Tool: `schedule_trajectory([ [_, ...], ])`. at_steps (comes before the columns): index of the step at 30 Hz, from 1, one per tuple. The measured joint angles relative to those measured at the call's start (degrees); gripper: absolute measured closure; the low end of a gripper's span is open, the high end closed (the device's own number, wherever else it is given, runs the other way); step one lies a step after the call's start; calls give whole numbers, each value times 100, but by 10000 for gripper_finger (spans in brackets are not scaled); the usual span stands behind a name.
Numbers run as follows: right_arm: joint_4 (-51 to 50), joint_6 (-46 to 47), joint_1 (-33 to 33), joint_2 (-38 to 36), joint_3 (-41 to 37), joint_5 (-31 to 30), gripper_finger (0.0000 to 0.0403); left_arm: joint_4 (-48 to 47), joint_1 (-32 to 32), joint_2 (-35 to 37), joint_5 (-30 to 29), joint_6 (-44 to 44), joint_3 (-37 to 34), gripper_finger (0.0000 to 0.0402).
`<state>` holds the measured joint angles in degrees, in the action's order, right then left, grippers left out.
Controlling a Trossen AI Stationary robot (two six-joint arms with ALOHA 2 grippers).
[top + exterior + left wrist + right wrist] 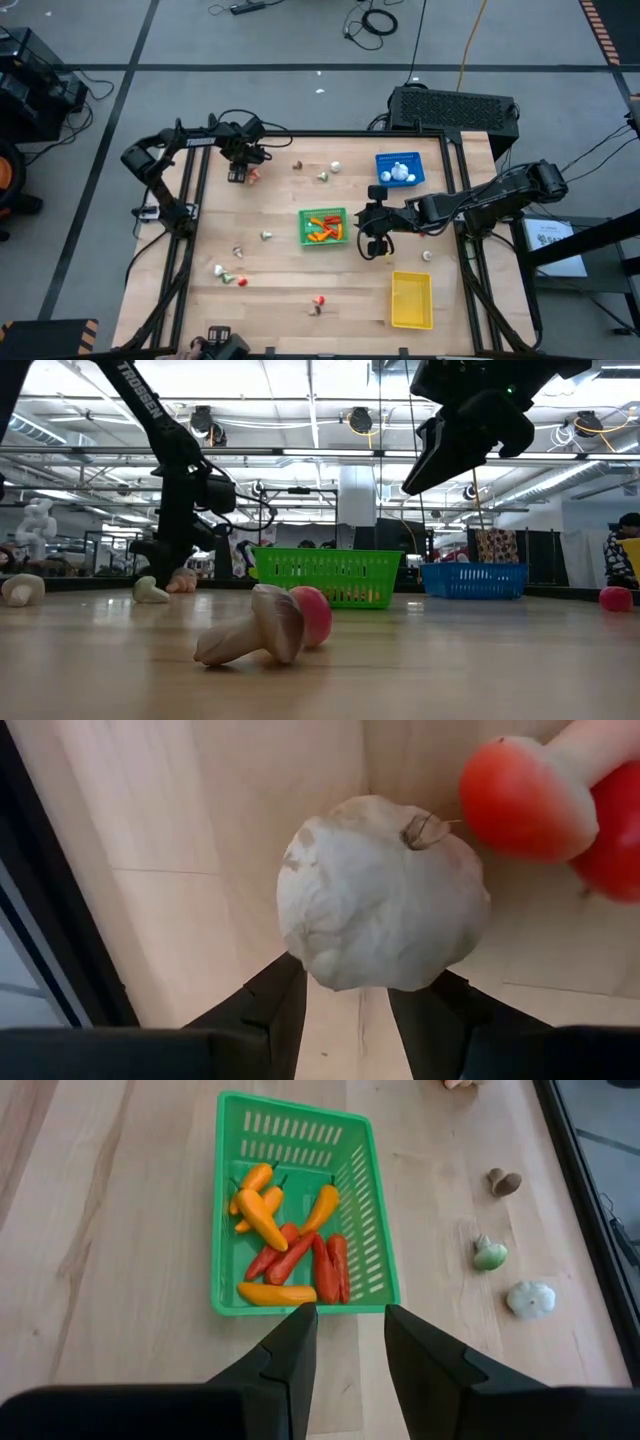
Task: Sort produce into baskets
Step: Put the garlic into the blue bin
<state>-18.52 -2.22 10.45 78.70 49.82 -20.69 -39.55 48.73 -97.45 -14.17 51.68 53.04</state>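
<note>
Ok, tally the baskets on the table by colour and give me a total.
Blue basket: 1
Green basket: 1
Yellow basket: 1
Total: 3

Dark jointed arms (160,165) — white lettering

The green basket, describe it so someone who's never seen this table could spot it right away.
Start at the middle of the wooden table, just beside the right gripper. There sits the green basket, a shallow mesh tray filled with orange and red peppers. The blue basket holds white pieces and the yellow basket looks empty, so only the green one carries peppers.
</note>
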Motion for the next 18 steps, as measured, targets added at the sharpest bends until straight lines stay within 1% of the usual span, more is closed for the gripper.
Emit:
schedule_trajectory([
  [6, 0, -20, -2, -2, 0, -1, 291, 7, 7, 2, 290, 24, 0, 256],
  [9, 0, -20, 0, -2, 0, 0, 291, 5, 12, 2, 392, 28, 0, 266],
  [18, 2, -1, 0, -2, 0, 0, 291, -37, 4, 10, 434, -141, 9, 356],
])
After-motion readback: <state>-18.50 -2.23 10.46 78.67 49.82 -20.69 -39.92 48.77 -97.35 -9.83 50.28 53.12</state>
